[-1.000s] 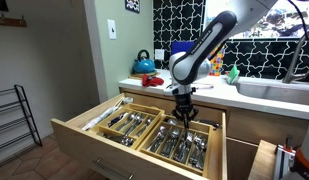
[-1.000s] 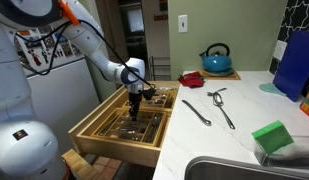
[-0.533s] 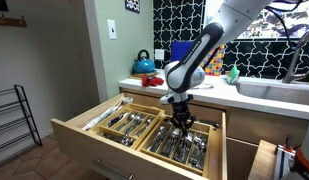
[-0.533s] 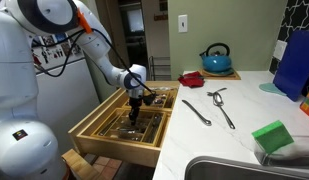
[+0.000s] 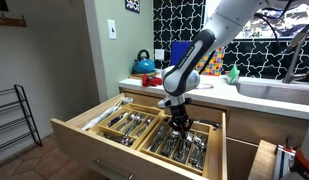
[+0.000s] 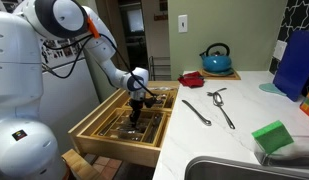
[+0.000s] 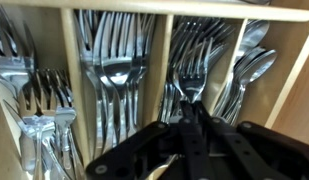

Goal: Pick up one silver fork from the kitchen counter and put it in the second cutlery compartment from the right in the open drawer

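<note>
My gripper (image 5: 180, 122) (image 6: 136, 108) is low over the right wooden tray of the open drawer (image 5: 82, 134) (image 6: 99, 135). In the wrist view its jaws (image 7: 191, 112) are shut on a silver fork (image 7: 192, 84), whose tines point up the frame. The fork hangs over a narrow cutlery compartment (image 7: 202, 50) full of forks, second from the right edge of this view. A compartment of spoons (image 7: 256, 62) lies next to it. Two more pieces of silver cutlery (image 6: 196, 111) (image 6: 223, 106) lie on the pale kitchen counter (image 6: 244, 125).
On the counter stand a teal kettle (image 6: 217, 59), a red cloth (image 6: 192, 78), a blue cutting board and a green sponge (image 6: 272, 138) by the sink (image 6: 249, 170). The wooden top of my stand is beside the drawer. Thin wooden dividers (image 7: 162, 60) separate the slots.
The gripper has sunk a little lower toward the right tray, still with the fork. The arm's elbow has hardly moved.
</note>
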Motion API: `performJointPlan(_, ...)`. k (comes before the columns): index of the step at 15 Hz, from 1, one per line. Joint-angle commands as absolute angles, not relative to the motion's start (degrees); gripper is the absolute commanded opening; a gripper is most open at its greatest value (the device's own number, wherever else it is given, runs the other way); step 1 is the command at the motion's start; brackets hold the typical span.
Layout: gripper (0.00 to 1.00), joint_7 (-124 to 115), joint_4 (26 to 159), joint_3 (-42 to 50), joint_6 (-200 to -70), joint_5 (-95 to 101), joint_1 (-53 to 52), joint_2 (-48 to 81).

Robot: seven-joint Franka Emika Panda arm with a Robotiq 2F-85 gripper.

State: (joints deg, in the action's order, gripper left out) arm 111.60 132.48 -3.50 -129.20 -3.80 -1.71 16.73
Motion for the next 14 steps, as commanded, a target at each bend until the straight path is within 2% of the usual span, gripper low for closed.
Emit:
performJointPlan(1,0.03,109.66,129.67,-4.54,-125.55,-3.2,-0.65,18.98)
performJointPlan(3,0.04,109.45,129.03,-4.7,-124.56,-2.88,-0.58,19.28)
performJointPlan(4,0.27,109.04,128.69,-4.69,-123.92,-2.45,-0.7,19.42)
performJointPlan(6,0.39,108.11,128.65,-4.62,-123.6,-1.51,-0.96,18.78)
performJointPlan(9,0.63,107.45,129.17,-4.74,-123.35,-0.32,-1.09,16.49)
performJointPlan(14,0.98,105.81,133.13,-4.13,-122.04,5.2,-1.55,7.13)
